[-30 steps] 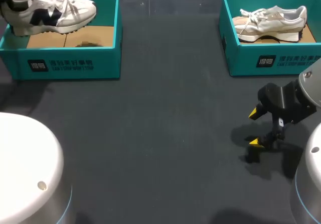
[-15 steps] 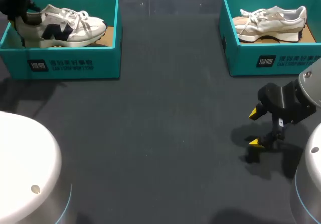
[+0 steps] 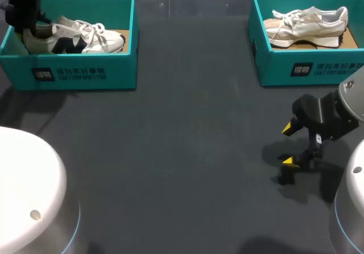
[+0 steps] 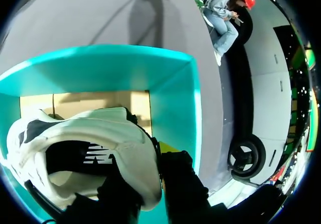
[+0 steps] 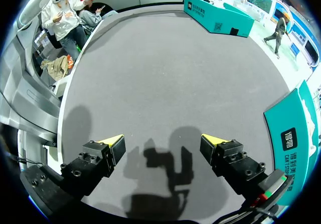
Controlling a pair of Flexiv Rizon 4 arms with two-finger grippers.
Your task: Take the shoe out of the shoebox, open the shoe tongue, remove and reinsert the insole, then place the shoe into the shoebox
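I see the shoebox (image 3: pixel 79 74) on my L: teal in & out, dark print + black logo patch on front, cardboard-brown floor. Shoe (image 3: pixel 85 37) in it: white/cream upper, navy-black side patches, white laces. In L wrist view its dark panel has white stripes. L gripper (image 4: pixel 153 179): black w/ a sliver of yellow. R gripper (image 3: pixel 290 145): black w/ yellow tips. 2nd shoebox (image 3: pixel 284 66): same teal, same print. 2nd shoe (image 3: pixel 307 23): cream/beige, white laces, dark strip at sole. Table (image 3: pixel 187 151): plain dark grey. My arm bases (image 3: pixel 28 180): white.
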